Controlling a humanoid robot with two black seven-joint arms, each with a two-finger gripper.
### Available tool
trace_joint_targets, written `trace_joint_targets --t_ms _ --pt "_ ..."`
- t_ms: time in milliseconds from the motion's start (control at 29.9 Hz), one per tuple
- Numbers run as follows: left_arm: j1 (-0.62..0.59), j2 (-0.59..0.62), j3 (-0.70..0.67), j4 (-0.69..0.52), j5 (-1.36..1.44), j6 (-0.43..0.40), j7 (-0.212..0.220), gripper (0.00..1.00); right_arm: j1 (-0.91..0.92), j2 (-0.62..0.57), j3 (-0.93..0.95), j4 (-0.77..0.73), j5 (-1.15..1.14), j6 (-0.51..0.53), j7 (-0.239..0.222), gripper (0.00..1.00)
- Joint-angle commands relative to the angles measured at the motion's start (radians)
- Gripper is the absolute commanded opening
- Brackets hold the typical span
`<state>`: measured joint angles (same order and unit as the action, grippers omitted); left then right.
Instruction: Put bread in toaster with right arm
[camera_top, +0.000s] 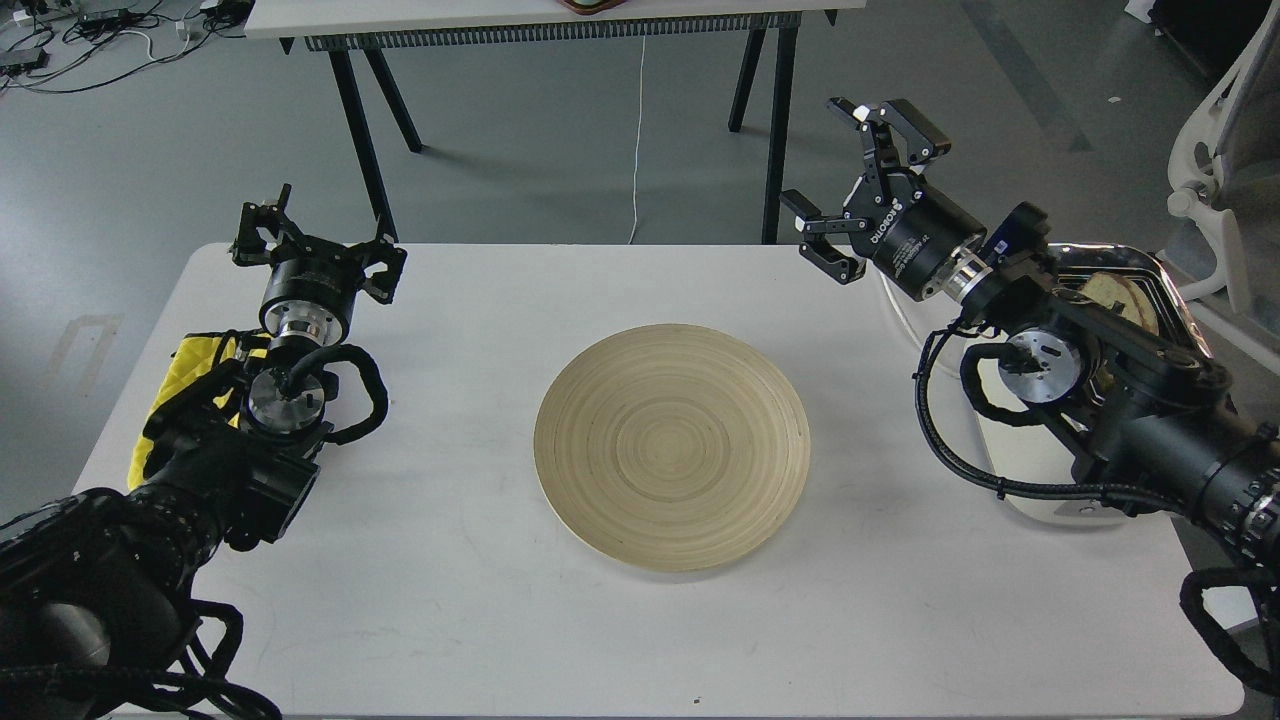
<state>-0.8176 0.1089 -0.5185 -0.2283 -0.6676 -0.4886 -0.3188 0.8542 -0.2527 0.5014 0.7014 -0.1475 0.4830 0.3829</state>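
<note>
The bread (1118, 295) stands in a slot of the cream-white toaster (1040, 465) at the table's right end; my right arm covers most of both. My right gripper (862, 195) is open and empty, held above the table's back edge, to the left of the toaster and clear of it. My left gripper (312, 245) is open and empty at the table's back left corner. The round wooden plate (671, 445) in the middle holds nothing.
A yellow cloth (190, 375) lies under my left arm at the table's left edge. The toaster's white cord (905, 320) runs off the back edge. A second table (560, 30) stands behind. A white chair (1225, 150) is at the far right.
</note>
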Motion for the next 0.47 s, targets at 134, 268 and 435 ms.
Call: trace_joint_targets --t_ms 134,268,435 --pt "0.000 0.000 0.000 0.000 0.000 0.000 0.000 1.00 -0.133 0.170 0.224 -0.100 0.000 0.006 0.004 0.99" --pt "0.000 0.000 0.000 0.000 0.000 0.000 0.000 1.00 -0.173 0.185 0.279 -0.099 0.000 0.006 0.004 0.99" --pt "0.000 0.000 0.000 0.000 0.000 0.000 0.000 1.00 -0.182 0.185 0.282 -0.092 0.000 0.006 0.004 0.99"
